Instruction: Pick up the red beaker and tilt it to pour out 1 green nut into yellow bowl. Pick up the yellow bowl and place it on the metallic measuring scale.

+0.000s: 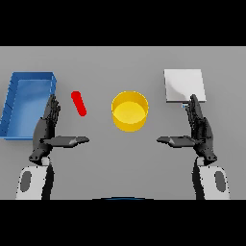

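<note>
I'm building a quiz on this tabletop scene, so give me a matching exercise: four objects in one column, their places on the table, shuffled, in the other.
Things:
1. blue tray
2. red beaker
3. yellow bowl
4. metallic scale

Places:
A. middle of the table
B. far right, beyond the right hand
C. far left edge
D. between tray and bowl, just past the left hand

Pairs: 1-C, 2-D, 3-A, 4-B

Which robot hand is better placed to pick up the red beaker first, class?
Probably the left robot hand: the red beaker lies just beyond it, while the right robot hand sits across the yellow bowl.
</note>
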